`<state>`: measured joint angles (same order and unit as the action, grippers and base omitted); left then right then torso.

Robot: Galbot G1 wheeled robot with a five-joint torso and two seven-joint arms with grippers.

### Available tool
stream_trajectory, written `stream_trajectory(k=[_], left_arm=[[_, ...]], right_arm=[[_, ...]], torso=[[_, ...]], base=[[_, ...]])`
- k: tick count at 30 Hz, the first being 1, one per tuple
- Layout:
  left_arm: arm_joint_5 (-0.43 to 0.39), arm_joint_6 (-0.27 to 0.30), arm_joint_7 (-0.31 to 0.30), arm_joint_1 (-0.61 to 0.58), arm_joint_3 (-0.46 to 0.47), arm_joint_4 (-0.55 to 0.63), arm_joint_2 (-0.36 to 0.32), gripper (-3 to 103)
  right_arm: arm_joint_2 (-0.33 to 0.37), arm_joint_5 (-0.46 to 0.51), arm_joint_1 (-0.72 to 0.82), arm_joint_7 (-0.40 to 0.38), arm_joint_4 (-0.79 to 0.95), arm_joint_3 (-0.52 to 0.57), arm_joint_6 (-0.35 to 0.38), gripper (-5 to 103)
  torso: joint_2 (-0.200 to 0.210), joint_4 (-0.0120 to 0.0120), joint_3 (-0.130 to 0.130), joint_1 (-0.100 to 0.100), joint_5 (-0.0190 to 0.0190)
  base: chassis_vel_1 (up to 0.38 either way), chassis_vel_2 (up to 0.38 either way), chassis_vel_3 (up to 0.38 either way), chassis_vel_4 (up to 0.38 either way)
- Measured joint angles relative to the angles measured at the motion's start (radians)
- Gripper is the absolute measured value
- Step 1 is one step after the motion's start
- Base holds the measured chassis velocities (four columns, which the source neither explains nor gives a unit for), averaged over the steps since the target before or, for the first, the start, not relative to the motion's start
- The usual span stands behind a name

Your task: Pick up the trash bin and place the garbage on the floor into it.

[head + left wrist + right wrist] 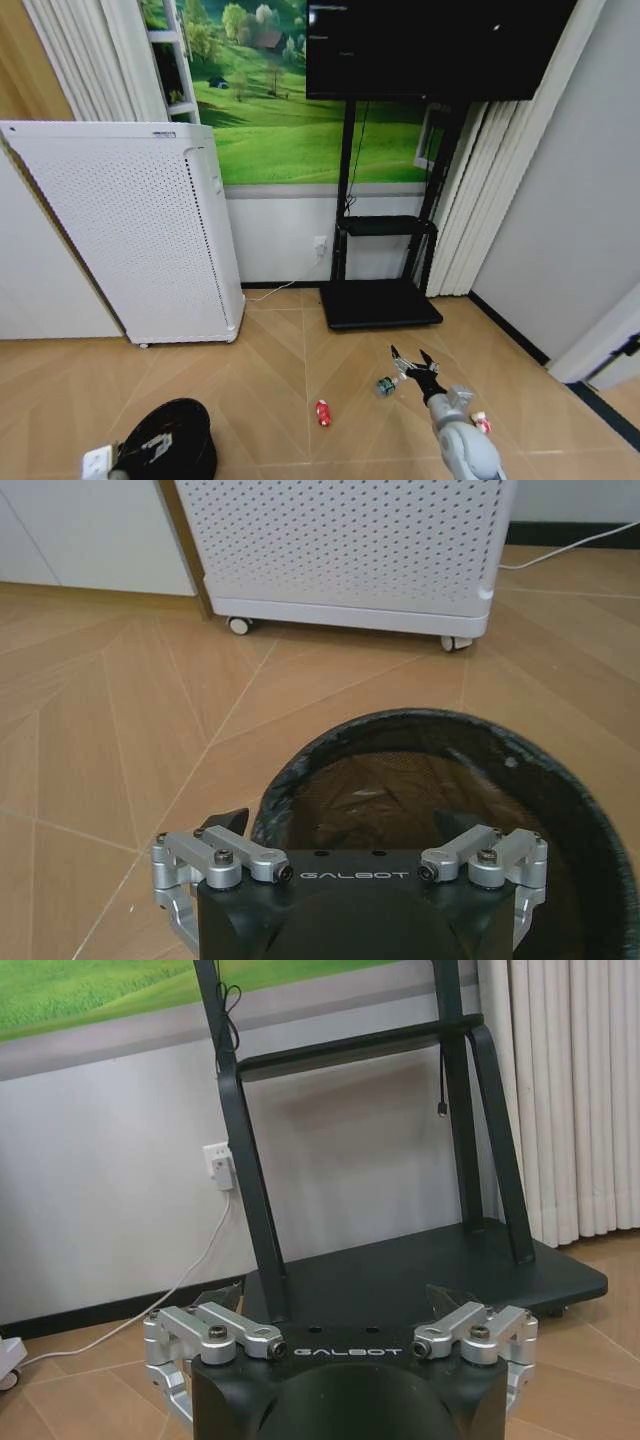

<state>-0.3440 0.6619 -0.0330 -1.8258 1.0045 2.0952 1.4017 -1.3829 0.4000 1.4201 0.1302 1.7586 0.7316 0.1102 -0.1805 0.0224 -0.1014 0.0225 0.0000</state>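
Note:
The black round trash bin (178, 440) stands on the wood floor at the lower left. My left gripper (150, 452) hangs over its near rim, open; in the left wrist view one finger (232, 820) is outside the bin (560, 810) and the other is over its dark inside. The garbage lies on the floor: a red can (322, 412), a clear plastic bottle with a green label and a red-and-white scrap (481, 422). My right gripper (410, 358) is open and empty, low over the floor just right of the bottle.
A tall white perforated appliance (130, 230) on casters stands at the left wall. A black TV stand (380, 303) with a flat base sits ahead, curtains to its right. A white cord (280, 290) runs along the skirting. Open floor lies between bin and litter.

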Motion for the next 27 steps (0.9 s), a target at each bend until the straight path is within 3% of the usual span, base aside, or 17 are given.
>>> stream_trajectory(k=[8,14,25,26,27], left_arm=[[-0.003,-0.043,0.049,-0.044,0.025,-0.065,-0.008,100],[0.004,-0.065,0.053,-0.061,0.029,-0.098,-0.017,100],[0.023,-0.051,0.040,0.041,-0.019,-0.200,-0.036,101],[0.023,-0.045,0.037,0.045,-0.025,-0.201,-0.034,93],[0.023,-0.045,0.037,0.045,-0.025,-0.201,-0.034,93]], right_arm=[[0.011,0.009,0.007,-0.021,-0.031,0.004,-0.023,100],[0.015,0.016,0.004,-0.042,-0.043,0.006,-0.030,100],[0.016,0.016,-0.003,-0.056,-0.047,0.002,-0.034,100],[0.018,0.017,-0.004,-0.057,-0.048,0.003,-0.034,100],[0.018,0.017,-0.004,-0.057,-0.048,0.003,-0.034,100]], torso=[[0.000,0.0000,0.000,0.000,0.0000],[0.000,0.0000,0.000,0.000,0.0001],[0.000,0.0001,0.000,0.000,0.0000],[0.000,0.0001,0.000,0.000,0.0000],[0.000,0.0001,0.000,0.000,0.0000]], base=[[0.000,0.000,0.000,0.000],[0.000,0.000,0.000,0.000],[0.000,0.000,0.000,0.000],[0.000,0.000,0.000,0.000],[0.000,0.000,0.000,0.000]])
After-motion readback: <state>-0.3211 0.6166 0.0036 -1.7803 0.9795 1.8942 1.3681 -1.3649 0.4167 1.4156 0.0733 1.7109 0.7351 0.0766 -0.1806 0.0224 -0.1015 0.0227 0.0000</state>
